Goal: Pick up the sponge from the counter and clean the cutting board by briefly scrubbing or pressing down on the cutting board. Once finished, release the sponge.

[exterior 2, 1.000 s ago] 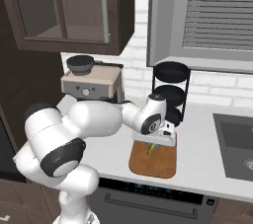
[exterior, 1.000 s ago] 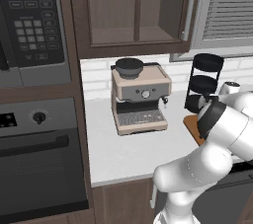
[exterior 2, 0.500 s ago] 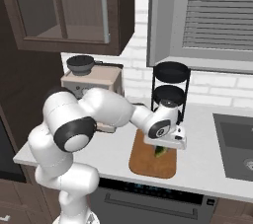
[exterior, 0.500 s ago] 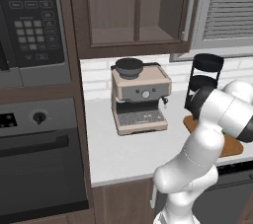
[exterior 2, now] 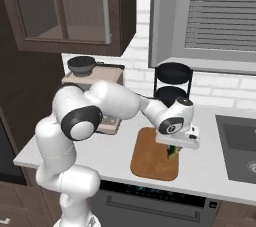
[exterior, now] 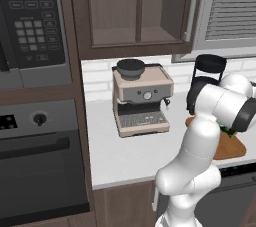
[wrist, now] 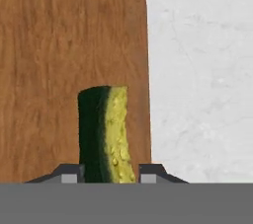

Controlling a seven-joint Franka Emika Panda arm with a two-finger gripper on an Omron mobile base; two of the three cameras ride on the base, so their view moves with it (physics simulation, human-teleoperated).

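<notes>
The sponge (wrist: 105, 134) is clamped in the hand (wrist: 108, 171), low centre of the hand view, above the cutting board (wrist: 59, 60) on the counter (wrist: 202, 70).

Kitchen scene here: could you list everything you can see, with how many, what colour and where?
sponge: one, yellow with dark green layer, held over the board
cutting board: one, orange-brown, on the counter
counter: one, light grey-white
coffee machine: one, beige, on the counter by the wall
black tiered stand: one, behind the board
microwave: one, dark, upper left
oven: one, dark, below it
sink: one, grey, right
gripper: one, dark tips, shut on the sponge
</notes>
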